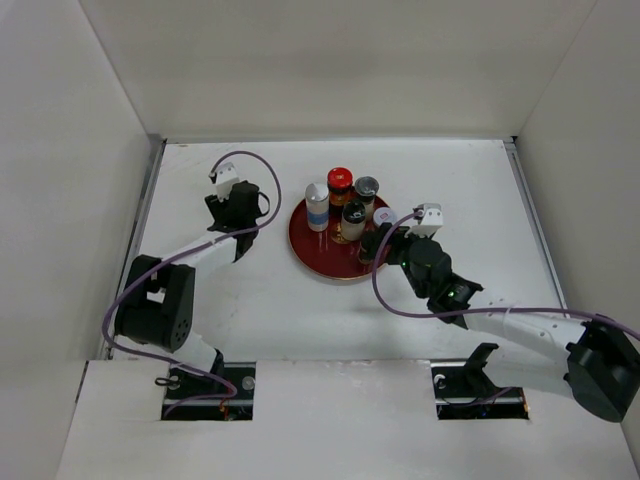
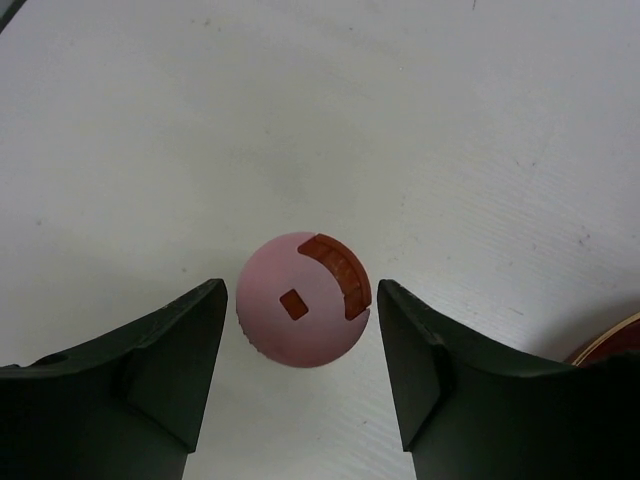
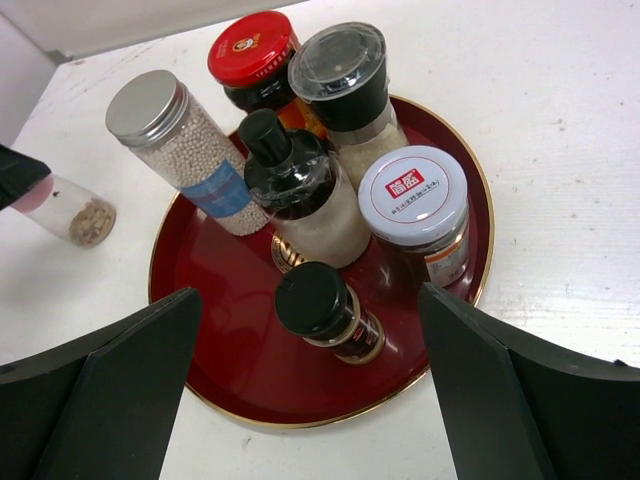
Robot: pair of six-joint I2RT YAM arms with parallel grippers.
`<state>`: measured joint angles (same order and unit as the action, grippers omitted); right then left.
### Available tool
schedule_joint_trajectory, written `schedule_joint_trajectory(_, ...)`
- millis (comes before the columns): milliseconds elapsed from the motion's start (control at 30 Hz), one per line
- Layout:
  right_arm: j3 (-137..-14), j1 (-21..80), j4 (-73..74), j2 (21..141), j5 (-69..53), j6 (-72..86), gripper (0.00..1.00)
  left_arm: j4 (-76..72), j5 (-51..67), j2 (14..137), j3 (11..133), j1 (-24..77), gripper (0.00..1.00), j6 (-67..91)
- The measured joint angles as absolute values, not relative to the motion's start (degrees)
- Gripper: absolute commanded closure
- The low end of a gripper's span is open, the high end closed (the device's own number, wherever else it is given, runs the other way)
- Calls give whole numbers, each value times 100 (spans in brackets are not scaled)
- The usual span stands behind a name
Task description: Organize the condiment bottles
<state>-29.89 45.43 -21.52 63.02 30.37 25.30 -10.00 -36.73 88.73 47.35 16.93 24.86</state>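
A pink-capped shaker (image 2: pixel 300 318) stands on the white table left of the plate, between the fingers of my open left gripper (image 2: pixel 300 345), which do not touch it. Its glass body shows in the right wrist view (image 3: pixel 72 213). In the top view my left gripper (image 1: pixel 236 212) hides it. On the red plate (image 3: pixel 215 320) stand a silver-capped bottle (image 3: pixel 175 140), a red-capped bottle (image 3: pixel 252 50), a clear-lidded grinder (image 3: pixel 340 70), a black-topped bottle (image 3: pixel 300 195), a white-capped jar (image 3: pixel 413 195) and a small black-capped bottle (image 3: pixel 318 303). My open right gripper (image 3: pixel 310 300) hovers over the small one.
The red plate (image 1: pixel 310 250) lies mid-table in the top view, and its rim shows at the lower right of the left wrist view (image 2: pixel 615 340). White walls enclose the table on three sides. The right arm (image 1: pixel 500 320) stretches in from the lower right.
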Motion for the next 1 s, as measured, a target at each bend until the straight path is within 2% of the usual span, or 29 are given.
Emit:
schedule_joint_trajectory(100,-2989,4543,-2156,6307,3013,2530,4,-1092,-3629,9026,4823,1653,61,2477)
schedule_joint_trajectory(200,-2989,4543,-2154,6307,3004,2530,4,-1125,-3629,9032,4840,1669,66,2467)
schedule_joint_trajectory(367,-2989,4543,-2154,6300,2995,2530,4,-1057,-3774,8503,4650,2150,66,2418)
schedule_joint_trajectory(633,-2989,4543,-2154,6292,2995,2530,4,-913,-3835,7057,4438,3667,66,2410)
schedule_joint_trajectory(1000,-2989,4543,-2158,6219,2998,2530,4,-720,-3791,7791,4449,4720,64,2615)
